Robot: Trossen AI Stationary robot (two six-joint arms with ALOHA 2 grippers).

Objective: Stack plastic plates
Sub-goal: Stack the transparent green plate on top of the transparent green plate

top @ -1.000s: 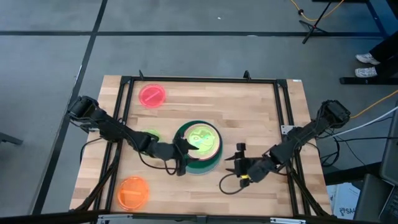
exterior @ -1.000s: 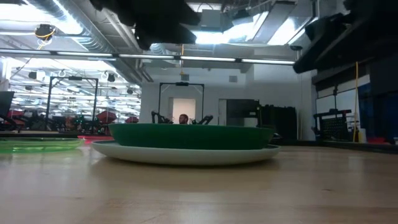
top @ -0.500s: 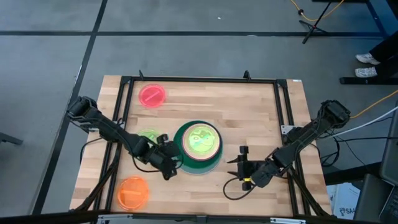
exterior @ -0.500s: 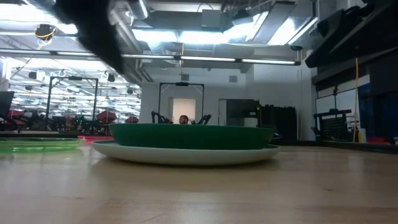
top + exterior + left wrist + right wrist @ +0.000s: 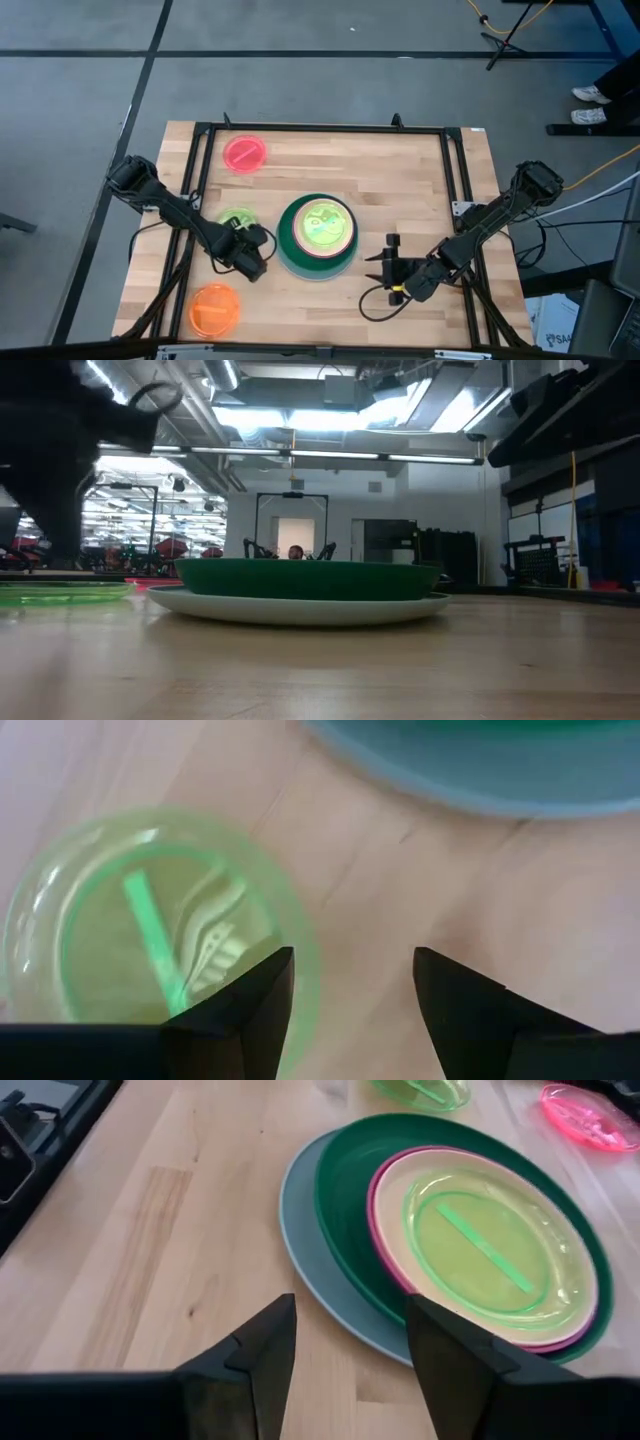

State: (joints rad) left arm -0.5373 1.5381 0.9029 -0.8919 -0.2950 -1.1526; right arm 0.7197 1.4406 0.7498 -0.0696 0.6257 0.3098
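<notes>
A stack of plates sits mid-table [image 5: 318, 235] [image 5: 310, 588]: light blue at the bottom, then dark green, magenta, peach, and a lime green plate on top [image 5: 480, 1245]. A second lime green plate [image 5: 236, 218] [image 5: 140, 920] lies flat on the table left of the stack. My left gripper [image 5: 252, 250] [image 5: 350, 990] is open and hangs over bare wood between that plate and the stack. My right gripper [image 5: 383, 258] [image 5: 345, 1345] is open, right of the stack. The orange plate [image 5: 213, 308] and the pink-red plate [image 5: 245, 154] lie flat on the table.
A black metal frame [image 5: 320, 128] runs along the table's edges. Bare wood lies along the near edge and toward the far right corner. A cable [image 5: 375, 300] loops on the table under the right arm. The room's floor surrounds the table.
My left gripper has drawn back from the stack's left rim toward the table's left edge and come lower, ending beside the loose lime green plate. The stack has kept still. My right gripper has stayed about where it was.
</notes>
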